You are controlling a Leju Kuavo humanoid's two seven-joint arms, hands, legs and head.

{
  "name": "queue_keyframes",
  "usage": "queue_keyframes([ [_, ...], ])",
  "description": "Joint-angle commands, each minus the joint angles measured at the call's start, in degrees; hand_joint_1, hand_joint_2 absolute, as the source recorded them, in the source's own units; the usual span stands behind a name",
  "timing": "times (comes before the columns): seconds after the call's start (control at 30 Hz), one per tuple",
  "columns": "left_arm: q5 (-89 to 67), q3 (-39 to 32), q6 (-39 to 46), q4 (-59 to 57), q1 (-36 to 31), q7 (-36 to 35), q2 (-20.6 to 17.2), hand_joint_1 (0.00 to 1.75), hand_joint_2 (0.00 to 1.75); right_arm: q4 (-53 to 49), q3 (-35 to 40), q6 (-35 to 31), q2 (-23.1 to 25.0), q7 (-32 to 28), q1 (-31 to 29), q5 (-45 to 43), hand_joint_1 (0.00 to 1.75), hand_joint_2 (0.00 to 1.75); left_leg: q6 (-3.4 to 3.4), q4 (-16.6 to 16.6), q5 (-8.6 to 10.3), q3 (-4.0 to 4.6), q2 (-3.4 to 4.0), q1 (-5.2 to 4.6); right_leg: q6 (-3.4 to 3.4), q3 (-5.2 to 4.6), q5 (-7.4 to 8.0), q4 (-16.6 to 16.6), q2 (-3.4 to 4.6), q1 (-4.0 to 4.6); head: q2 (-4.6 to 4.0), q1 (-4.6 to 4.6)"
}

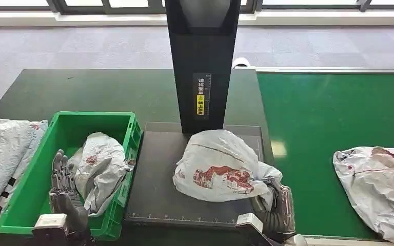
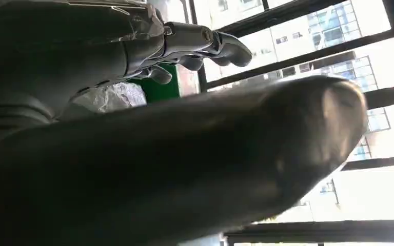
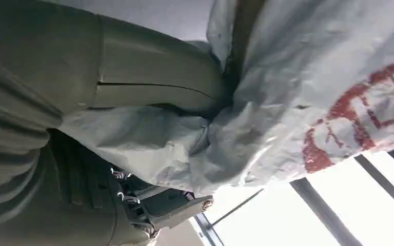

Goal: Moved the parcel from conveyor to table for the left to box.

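Observation:
A white plastic parcel [image 1: 220, 165] with red print is held over the black scale platform [image 1: 159, 195] in the middle of the table. My right hand [image 1: 277, 205] grips its near right corner; in the right wrist view the thumb and fingers close around the crumpled bag [image 3: 267, 128]. My left hand [image 1: 64, 192] is open, fingers up, inside the green bin [image 1: 36, 184], just left of another white parcel [image 1: 100, 169] lying in it. In the left wrist view the left hand's fingers [image 2: 220, 46] are spread and hold nothing.
A third parcel [image 1: 379, 184] lies on the green conveyor [image 1: 313, 123] at the right. More white bags [image 1: 2, 154] are piled left of the bin. A black scanner post [image 1: 202, 61] rises behind the scale.

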State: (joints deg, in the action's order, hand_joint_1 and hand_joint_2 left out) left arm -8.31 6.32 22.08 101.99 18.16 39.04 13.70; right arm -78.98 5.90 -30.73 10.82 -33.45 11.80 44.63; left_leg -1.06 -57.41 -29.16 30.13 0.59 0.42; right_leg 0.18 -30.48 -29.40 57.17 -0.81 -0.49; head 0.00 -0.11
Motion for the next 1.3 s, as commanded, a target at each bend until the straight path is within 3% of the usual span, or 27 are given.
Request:
queue_keyframes([
  [0.03, 0.82, -2.52, -1.37, -3.44, -1.09, 0.09, 0.92, 0.0, 0.0, 14.24, 3.69, -1.34, -1.59, 1.35, -5.14, -0.32, 1.75, 1.75, 0.04, 0.13, 0.1, -0.06, 0.04, 0.01, 0.01, 0.05, 0.14, -0.16, 0.12, 0.01, 0.0, 0.0],
  [0.5, 0.83, -2.73, -1.4, -4.14, -1.36, 0.2, 1.18, 0.0, 0.0, 13.86, 3.78, -1.86, -1.88, 1.42, -4.77, -0.5, 1.75, 1.75, 0.04, 0.11, 0.13, 0.02, -0.01, -0.02, 0.01, -0.03, 0.14, -0.13, 0.08, -0.01, 0.0, 0.0],
  [0.53, 0.85, -2.76, -1.67, -4.51, -1.48, 0.32, 1.31, 0.0, 0.0, 13.73, 3.64, -2.41, -1.94, 1.59, -4.48, -0.83, 1.59, 1.75, 0.02, 0.06, 0.06, 0.01, 0.0, -0.01, 0.01, -0.02, 0.07, -0.07, 0.04, -0.01, 0.0, 0.0],
  [0.57, 0.73, -2.73, -2.0, -4.91, -1.63, 0.55, 1.54, 0.0, 0.0, 13.47, 3.54, -3.23, -2.12, 1.72, -3.95, -1.07, 0.47, 1.75, 0.05, 0.13, 0.14, 0.01, -0.03, -0.01, 0.01, 0.0, 0.16, -0.17, 0.06, 0.0, 0.0, 0.0],
  [0.6, 0.59, -2.82, -2.14, -5.24, -1.81, 0.67, 1.73, 0.0, 0.0, 13.13, 3.27, -4.06, -2.16, 1.89, -3.57, -1.32, 0.07, 1.75, 0.04, 0.08, 0.09, 0.02, -0.05, -0.02, 0.02, -0.01, 0.1, -0.11, 0.0, -0.02, 0.0, 0.0],
  [0.63, 0.43, -2.74, -2.35, -5.48, -2.02, 0.72, 1.73, 0.0, 0.0, 12.59, 2.98, -4.7, -2.09, 1.8, -3.14, -1.83, 0.0, 1.75, 0.05, 0.15, 0.16, 0.01, -0.08, -0.03, 0.02, 0.01, 0.16, -0.19, 0.01, -0.03, 0.0, 0.0],
  [0.87, 0.47, -3.7, -0.44, -6.73, -3.72, 0.96, 1.79, 0.0, 0.0, 13.76, 3.93, -8.17, -3.67, 0.52, -4.1, -4.89, 0.0, 1.75, 0.04, 0.08, 0.1, 0.03, -0.05, -0.04, 0.01, -0.04, 0.1, -0.11, 0.01, -0.04, 0.0, 0.0],
  [0.97, 0.24, -3.75, 7.21, -4.59, -2.59, 0.96, 3.1, 0.0, 0.0, 16.37, 4.85, -9.25, -3.94, 0.4, -5.83, -5.78, 0.0, 1.75, 0.05, 0.09, 0.12, 0.05, 0.05, -0.01, 0.01, -0.07, 0.17, -0.15, 0.14, -0.01, 0.0, 0.0],
  [1.03, -1.76, 0.32, 17.06, -2.58, -1.52, 0.96, 1.16, 0.0, 0.0, 17.71, 4.69, -9.27, -4.1, -0.4, -6.86, -6.94, 0.0, 1.75, 0.04, 0.09, 0.12, 0.05, 0.04, 0.01, 0.01, -0.05, 0.17, -0.16, 0.13, 0.01, 0.0, 0.0],
  [1.23, 1.28, 4.57, 17.34, -4.14, -3.17, 0.96, -2.19, 0.0, 0.0, 16.3, -0.77, -9.27, -3.07, -3.43, -5.34, -7.44, 0.0, 1.75, 0.04, 0.08, 0.11, 0.04, -0.13, -0.05, 0.02, -0.04, 0.08, -0.09, -0.06, -0.05, 0.0, 0.0],
  [1.3, 1.68, 6.15, 13.38, -5.24, -4.12, 0.96, -3.99, 0.0, 0.0, 12.91, -0.93, -9.27, -3.61, -3.25, -3.09, -7.93, 0.0, 1.75, 0.04, 0.08, 0.15, 0.07, -0.24, -0.01, 0.01, -0.02, 0.1, -0.14, -0.15, -0.01, 0.0, -0.02],
])
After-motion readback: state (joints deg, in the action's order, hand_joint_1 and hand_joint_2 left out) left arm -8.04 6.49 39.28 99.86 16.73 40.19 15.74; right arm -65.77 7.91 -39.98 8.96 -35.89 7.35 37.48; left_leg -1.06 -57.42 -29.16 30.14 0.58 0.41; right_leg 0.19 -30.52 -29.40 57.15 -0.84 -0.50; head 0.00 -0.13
